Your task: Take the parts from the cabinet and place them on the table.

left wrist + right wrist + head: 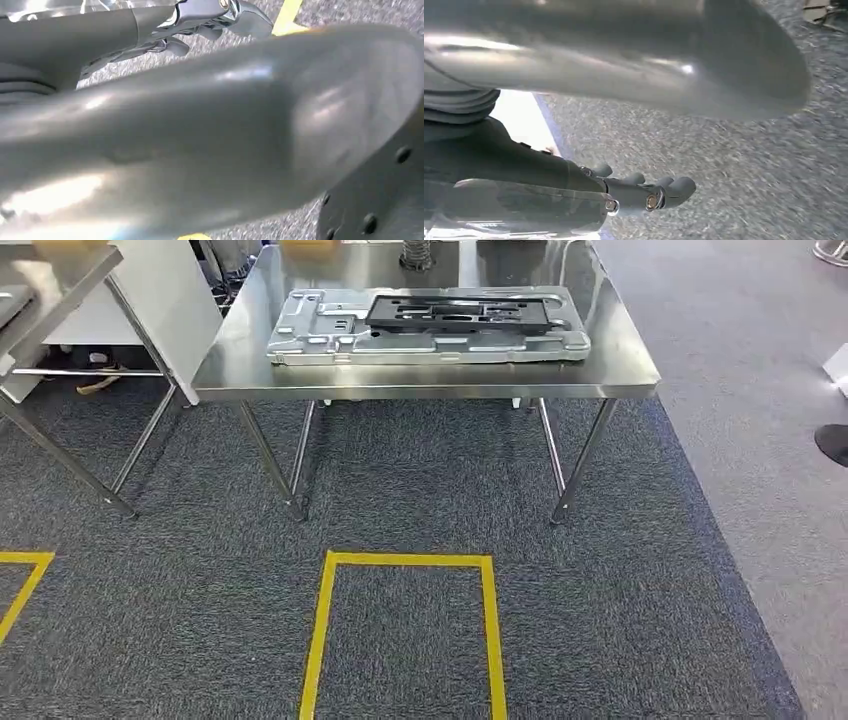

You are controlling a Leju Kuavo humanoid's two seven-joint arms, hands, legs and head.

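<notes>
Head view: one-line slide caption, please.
Black slotted plastic frame lying on a silver stamped metal panel atop the stainless steel table.

A steel table (300,380) on slim metal legs stands on dark speckled carpet (200,570), its shiny top carrying a flat silver-grey stamped metal panel (320,335) that lies lengthwise across most of the surface. A smaller black frame part (460,312) rests on top of that panel, toward its far right portion. At the far edge of the top stands a ribbed metal base (416,254), and yellow tape (325,630) marks a rectangle on the carpet near the table's front.
</notes>
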